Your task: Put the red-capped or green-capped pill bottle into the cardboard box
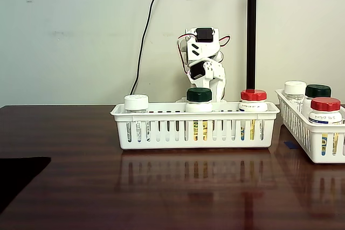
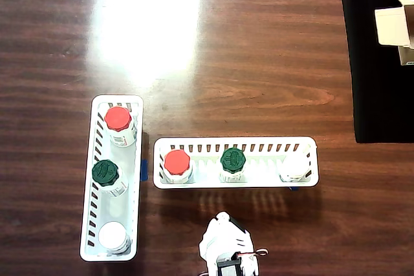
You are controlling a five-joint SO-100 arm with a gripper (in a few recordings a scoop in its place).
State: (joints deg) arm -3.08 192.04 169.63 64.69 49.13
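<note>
A green-capped pill bottle (image 1: 199,100) (image 2: 233,159) stands upright in the middle of a long white slotted basket (image 1: 178,133) (image 2: 259,143). A red-capped bottle (image 1: 253,99) (image 2: 176,162) stands at one end of the same basket. The cardboard box (image 2: 402,21) shows pale flaps at the overhead view's right edge, on a black mat, and is partly cut off. My white arm is folded up just behind the basket. Its gripper (image 2: 222,219) (image 1: 215,85) points down toward the basket's near wall, fingers together and holding nothing, apart from every bottle.
A white-capped bottle (image 1: 136,103) (image 2: 294,166) fills the basket's other end. A second white basket (image 1: 302,125) (image 2: 132,179) holds a red-capped, a green-capped and a white-capped bottle. A black mat (image 2: 378,82) (image 1: 16,179) lies on the dark wooden table (image 2: 259,63). A black pole (image 1: 251,30) stands behind.
</note>
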